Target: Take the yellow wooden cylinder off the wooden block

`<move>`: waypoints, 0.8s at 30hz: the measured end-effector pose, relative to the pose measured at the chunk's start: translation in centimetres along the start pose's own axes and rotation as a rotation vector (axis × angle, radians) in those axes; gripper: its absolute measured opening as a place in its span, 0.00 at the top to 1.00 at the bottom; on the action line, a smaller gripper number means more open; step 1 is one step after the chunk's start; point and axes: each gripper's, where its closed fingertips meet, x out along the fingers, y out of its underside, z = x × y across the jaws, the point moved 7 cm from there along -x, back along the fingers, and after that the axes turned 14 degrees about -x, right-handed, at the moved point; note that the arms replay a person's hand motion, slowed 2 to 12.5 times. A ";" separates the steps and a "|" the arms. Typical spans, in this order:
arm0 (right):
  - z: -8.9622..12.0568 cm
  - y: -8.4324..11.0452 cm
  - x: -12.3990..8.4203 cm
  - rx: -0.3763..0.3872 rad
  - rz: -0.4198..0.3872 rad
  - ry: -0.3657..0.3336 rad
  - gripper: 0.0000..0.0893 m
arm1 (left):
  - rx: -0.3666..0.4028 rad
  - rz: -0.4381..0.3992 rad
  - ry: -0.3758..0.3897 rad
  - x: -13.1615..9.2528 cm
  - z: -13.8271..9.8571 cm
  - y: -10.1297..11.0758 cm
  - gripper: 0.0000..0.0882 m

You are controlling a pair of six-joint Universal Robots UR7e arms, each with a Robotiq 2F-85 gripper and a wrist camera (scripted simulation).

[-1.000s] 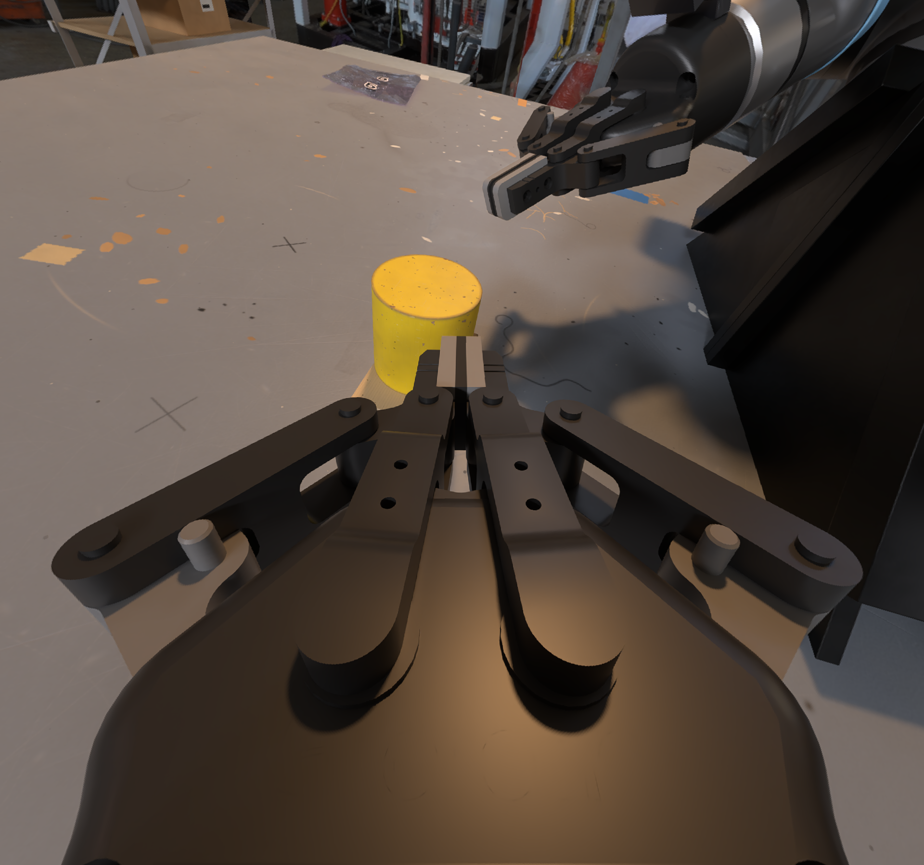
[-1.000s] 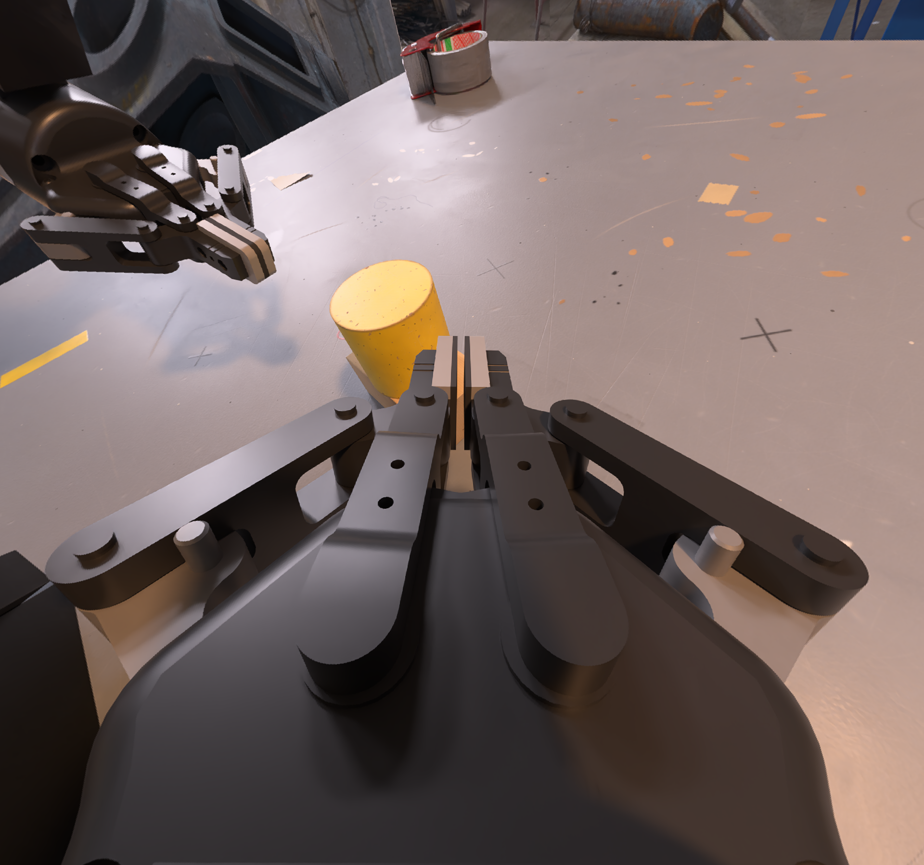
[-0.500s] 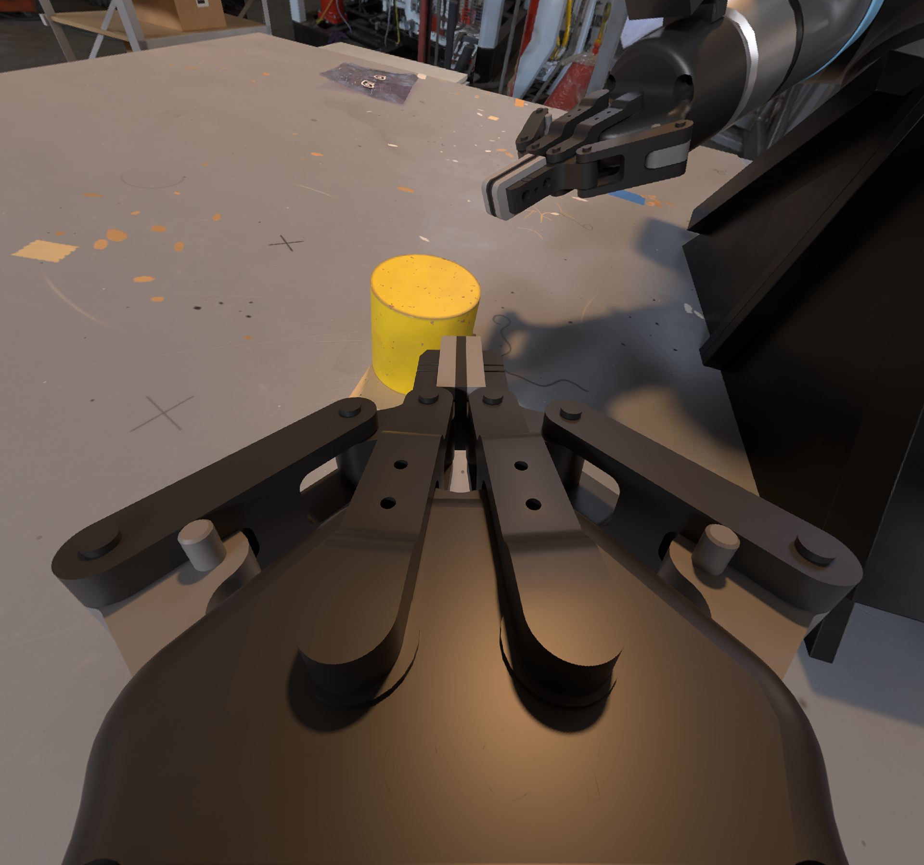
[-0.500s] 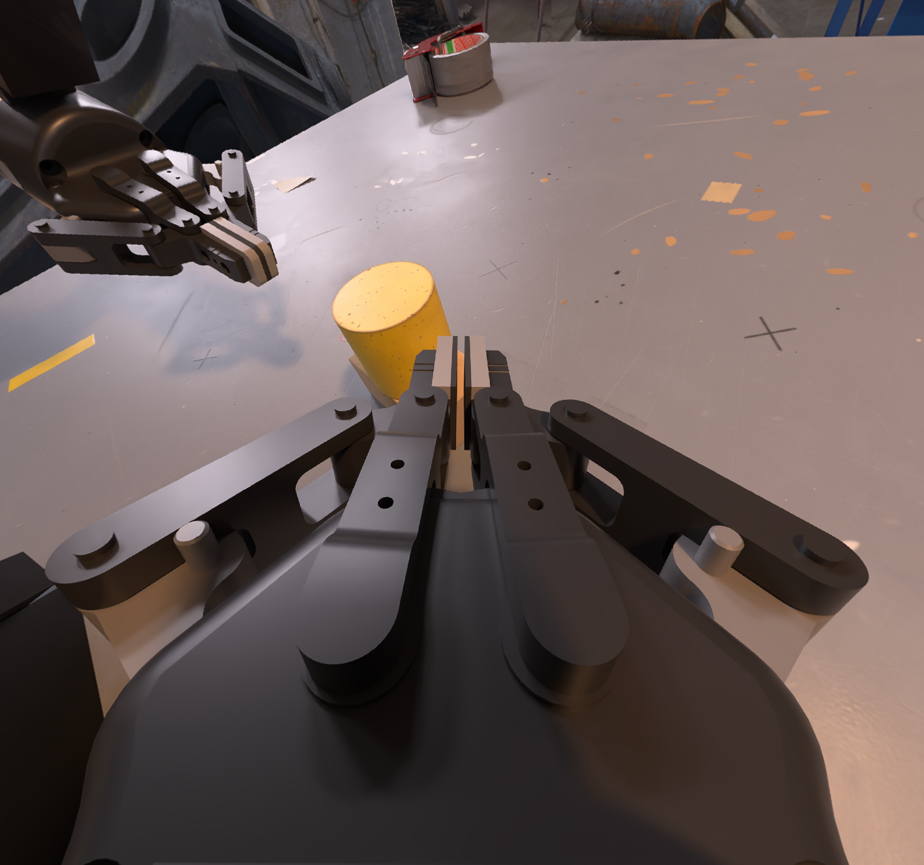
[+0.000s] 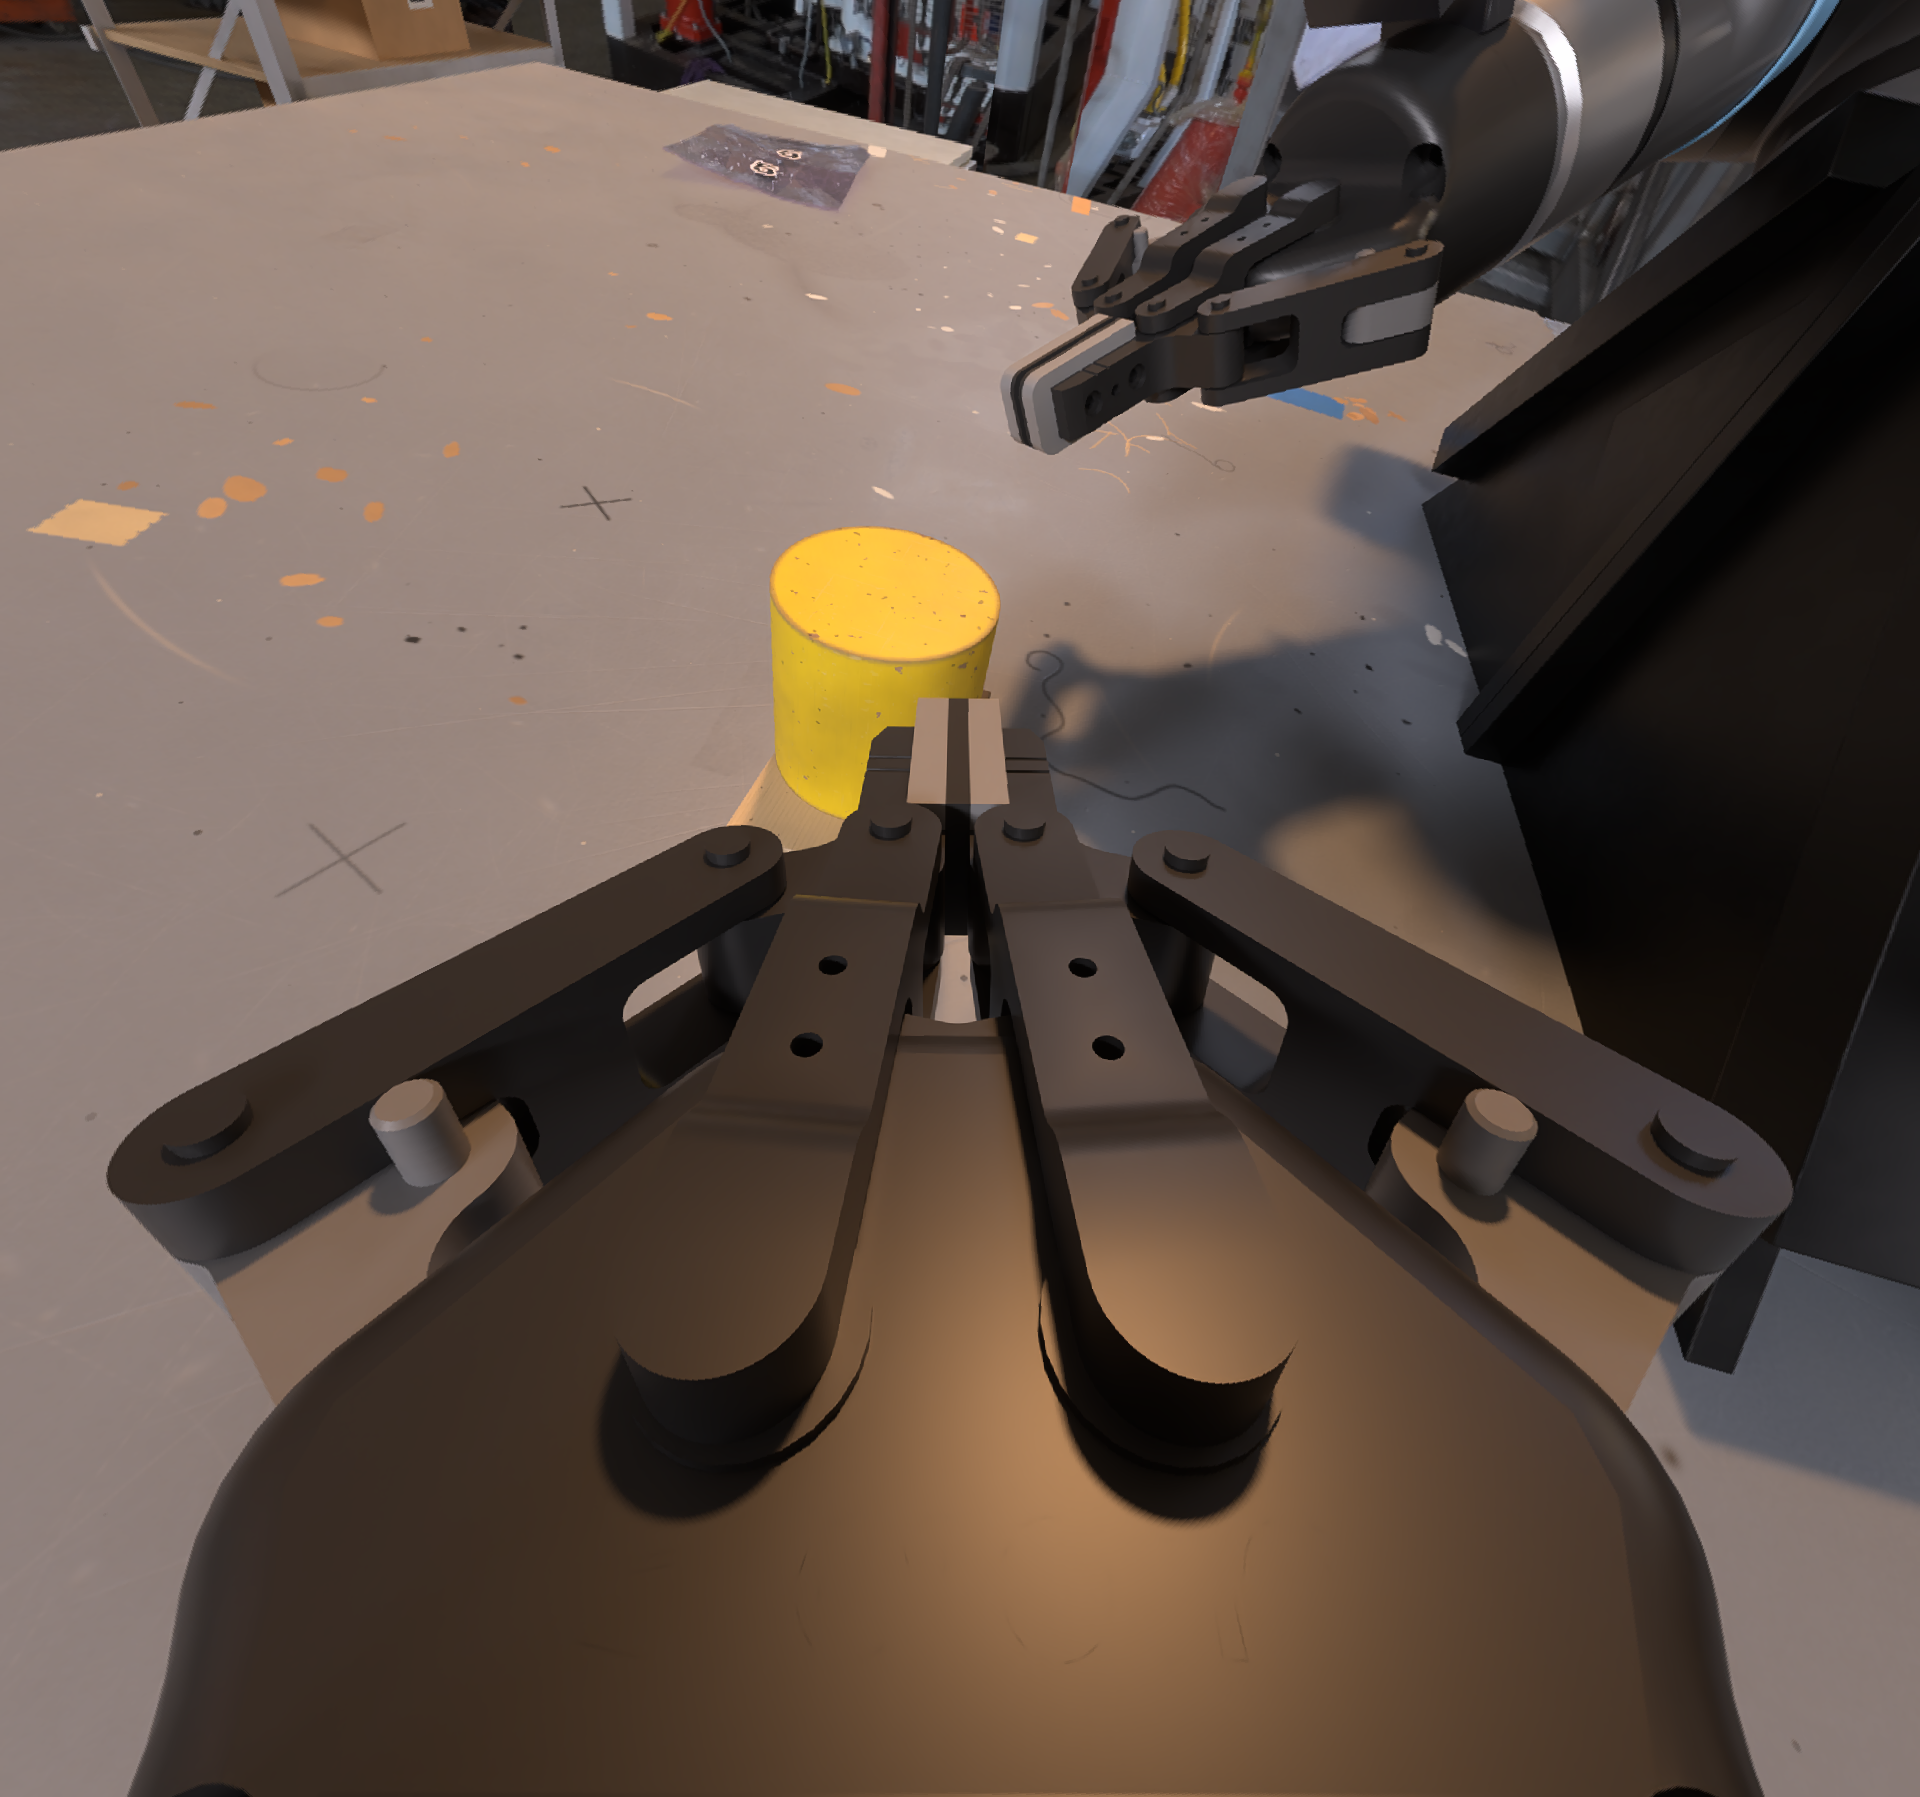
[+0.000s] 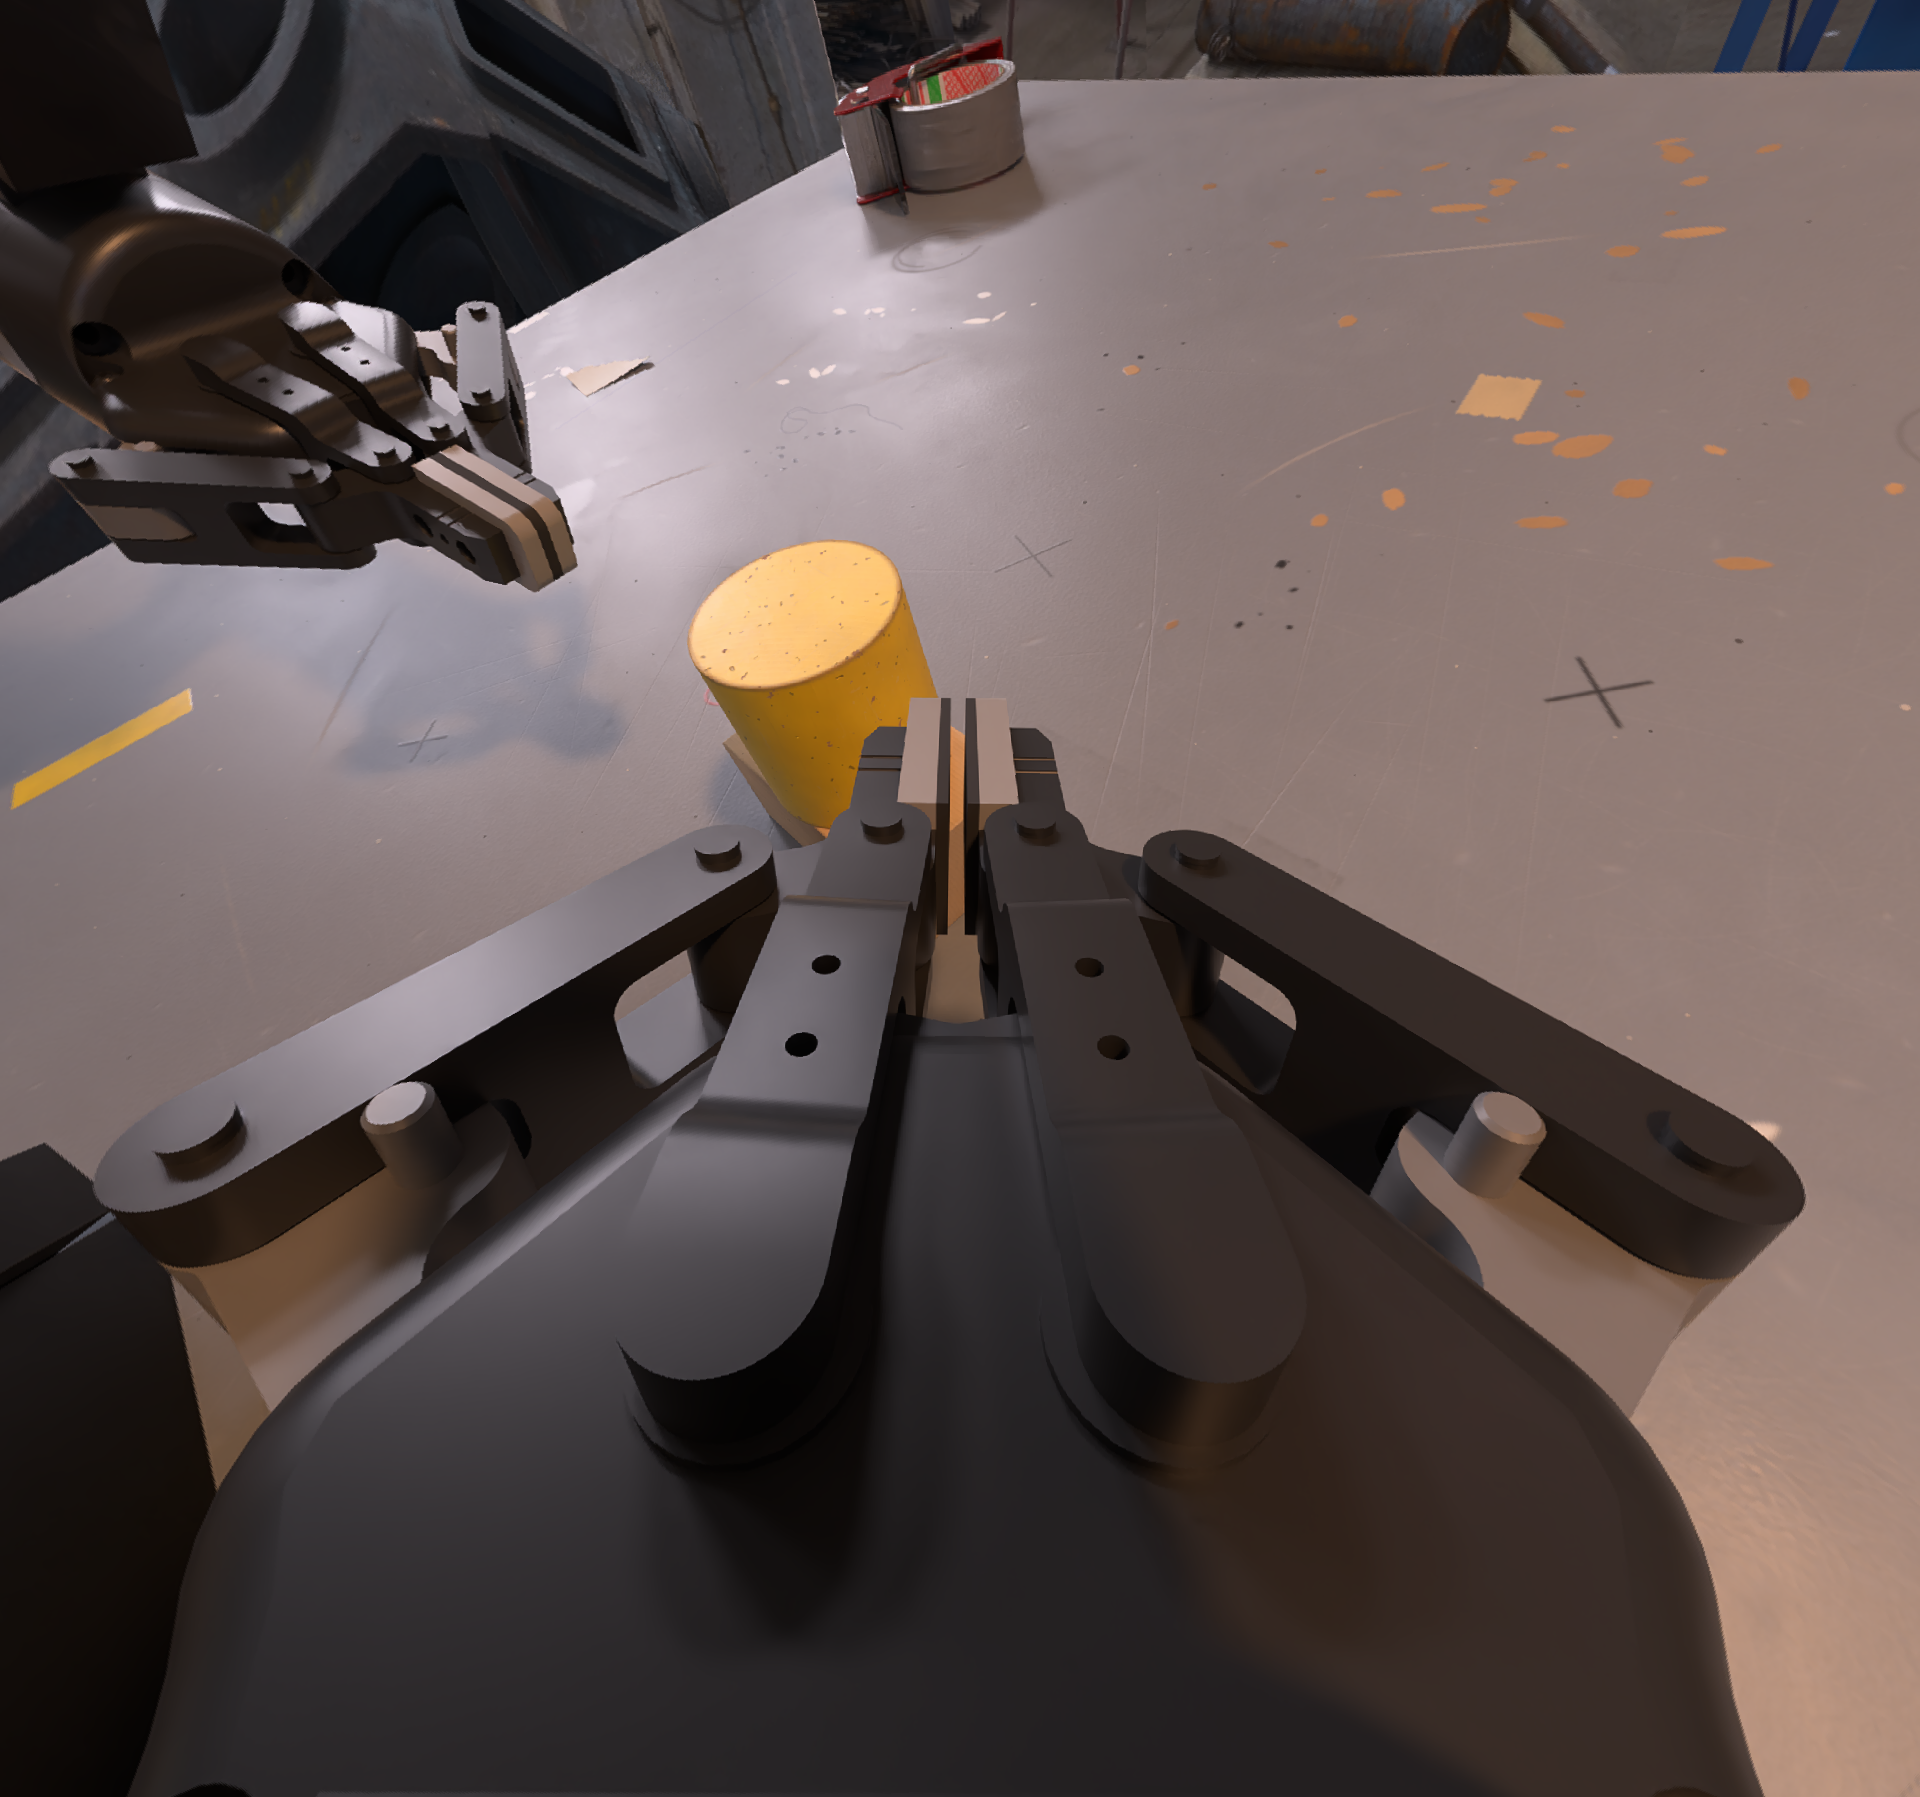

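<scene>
A yellow wooden cylinder stands upright on a pale wooden block, partly hidden behind my left gripper. My left gripper is shut and empty, just in front of the cylinder and slightly to its right. In the right wrist view the cylinder stands on the block, and my right gripper is shut and empty near its right side. Each gripper shows in the other's view: the right gripper and the left gripper hover above the table beside the cylinder.
A grey table with orange paint spots and X marks. A dark purple bag lies at the far edge. A tape roll in a red dispenser stands at the far edge. A black structure is on the right.
Both grippers have shifted only slightly; the cylinder sits almost where it was in both views. Both stay shut and the cylinder has not moved.
</scene>
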 end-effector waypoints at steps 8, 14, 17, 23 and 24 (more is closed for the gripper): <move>0.0 0.0 0.0 -0.006 0.004 0.003 0.97 | -0.001 0.004 0.000 0.0 0.0 0.0 1.00; 0.1 0.0 0.0 -0.014 0.005 0.007 0.97 | 0.004 0.008 -0.003 0.0 0.0 0.0 1.00; 0.1 0.0 0.0 -0.016 0.005 0.009 0.97 | 0.010 0.009 -0.007 0.0 0.0 0.0 1.00; 0.1 -0.1 0.0 -0.016 0.008 0.013 0.97 | 0.026 0.010 -0.016 0.0 -0.1 -0.1 1.00; 0.1 -0.1 0.0 -0.016 0.008 0.014 0.97 | 0.028 0.010 -0.017 0.0 -0.1 -0.1 1.00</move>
